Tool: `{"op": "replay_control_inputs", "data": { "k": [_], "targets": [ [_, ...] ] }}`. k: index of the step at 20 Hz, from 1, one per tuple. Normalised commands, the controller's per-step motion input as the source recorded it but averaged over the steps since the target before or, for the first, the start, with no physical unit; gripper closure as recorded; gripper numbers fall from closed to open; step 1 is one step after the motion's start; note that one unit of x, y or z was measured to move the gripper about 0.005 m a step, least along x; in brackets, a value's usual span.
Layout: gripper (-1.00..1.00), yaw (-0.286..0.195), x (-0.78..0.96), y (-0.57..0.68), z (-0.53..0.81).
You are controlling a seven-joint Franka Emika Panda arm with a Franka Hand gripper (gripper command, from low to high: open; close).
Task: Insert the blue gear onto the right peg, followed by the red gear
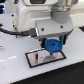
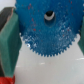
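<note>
My gripper [image 1: 53, 44] is shut on the blue gear [image 1: 54, 46] and holds it just above the grey, black-bordered plate [image 1: 34, 59], over the end toward the exterior view's right. In the wrist view the blue gear [image 2: 47, 27] fills the frame between my two fingers [image 2: 9, 42], and its centre hole [image 2: 49, 16] is visible. A thin dark pin [image 1: 40, 56] stands on the plate, to the exterior view's left of the gear. I cannot tell which peg it is. A bit of red [image 2: 4, 80] shows at the wrist frame's edge, possibly the red gear.
The plate lies on a white table [image 1: 15, 67]. The arm's white body [image 1: 35, 15] fills the upper part of the exterior view, and a dark cable [image 1: 10, 31] runs from the view's left edge to the gripper's grey body.
</note>
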Motion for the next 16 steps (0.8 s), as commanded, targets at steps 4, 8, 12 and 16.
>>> {"op": "replay_control_inputs", "data": {
  "k": [4, 8, 12, 16],
  "targets": [
    [1.00, 0.000, 0.08, -0.07, -0.10],
    [1.00, 0.000, 0.09, -0.06, -0.19],
    [1.00, 0.000, 0.11, -0.08, -0.23],
    [1.00, 0.000, 0.06, -0.04, -0.09]
  ]
}}
